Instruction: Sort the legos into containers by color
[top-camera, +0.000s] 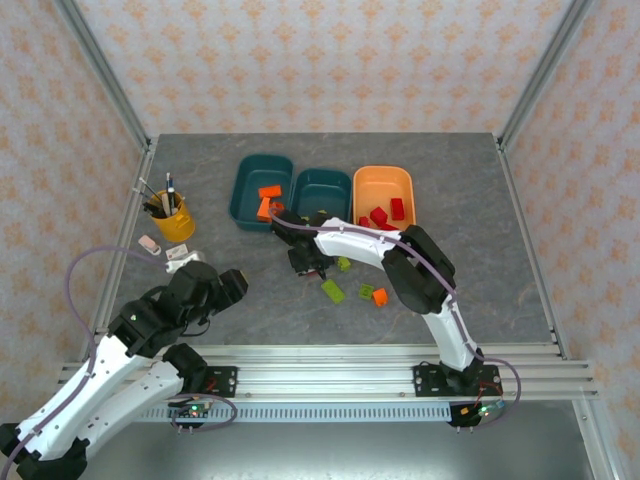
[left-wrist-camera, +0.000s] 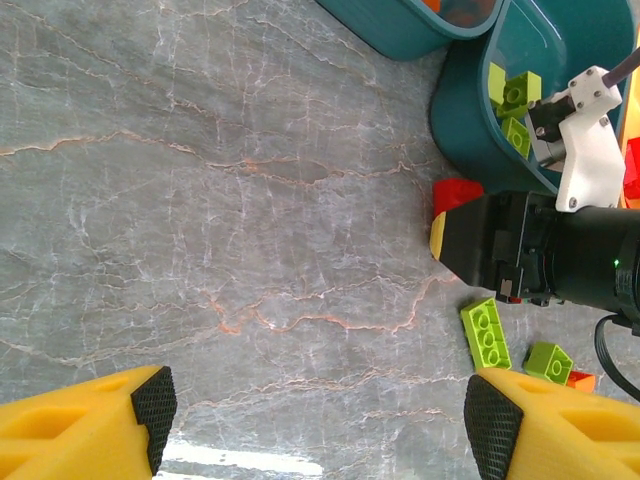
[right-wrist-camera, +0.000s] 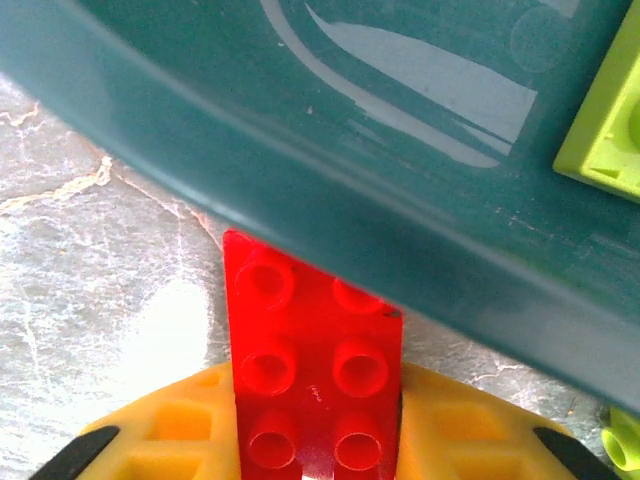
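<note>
My right gripper (right-wrist-camera: 318, 440) is shut on a red wedge lego (right-wrist-camera: 315, 370), studs facing the camera, right against the outer wall of the middle teal tub (right-wrist-camera: 300, 130). From the left wrist that red lego (left-wrist-camera: 455, 192) shows at the right gripper's tip beside the tub (left-wrist-camera: 470, 110), which holds lime green legos (left-wrist-camera: 515, 95). From above, the right gripper (top-camera: 303, 262) sits in front of the middle teal tub (top-camera: 320, 175). The left teal tub (top-camera: 243, 170) holds orange legos (top-camera: 268, 192); the orange tub (top-camera: 383, 171) holds red legos (top-camera: 397, 208). My left gripper (left-wrist-camera: 318, 420) is open over bare table.
Loose on the table lie a long green lego (top-camera: 332, 291), a small green one (top-camera: 344, 264), and a green and orange pair (top-camera: 380, 296). A yellow pen cup (top-camera: 175, 220) and small white items (top-camera: 182, 260) stand at the left.
</note>
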